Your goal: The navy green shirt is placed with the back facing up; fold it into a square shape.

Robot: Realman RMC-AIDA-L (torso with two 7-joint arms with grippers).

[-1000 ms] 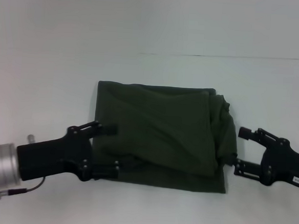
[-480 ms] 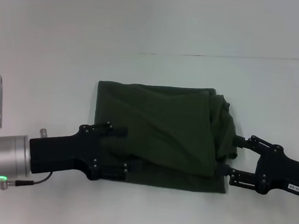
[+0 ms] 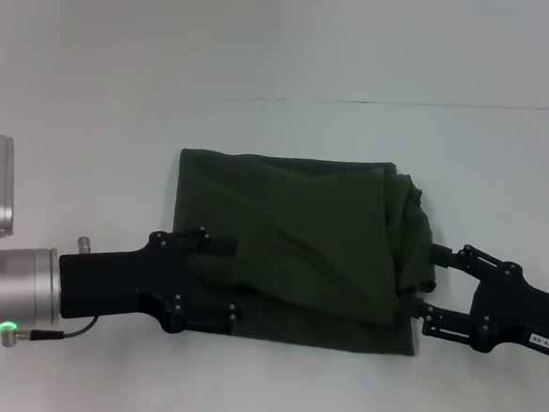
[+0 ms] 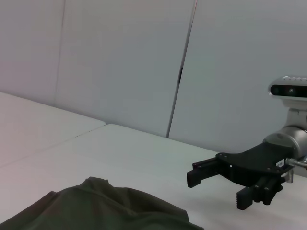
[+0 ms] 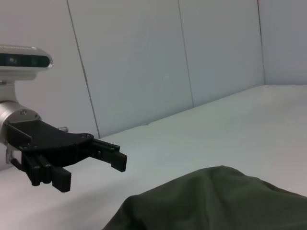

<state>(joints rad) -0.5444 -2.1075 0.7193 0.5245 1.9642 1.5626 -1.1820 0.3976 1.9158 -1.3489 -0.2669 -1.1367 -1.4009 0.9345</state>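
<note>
My left gripper (image 3: 224, 280) and right gripper (image 3: 431, 285) gape at the navy green shirt (image 3: 300, 246); a shallow bite risks catching only the top layer.

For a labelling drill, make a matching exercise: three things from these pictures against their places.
Things:
1. navy green shirt
2. left gripper
3. right gripper

Places:
A. open at the shirt's right edge
B. lying folded on the white table
C. open over the shirt's near-left corner

Pairs: 1-B, 2-C, 3-A
</note>
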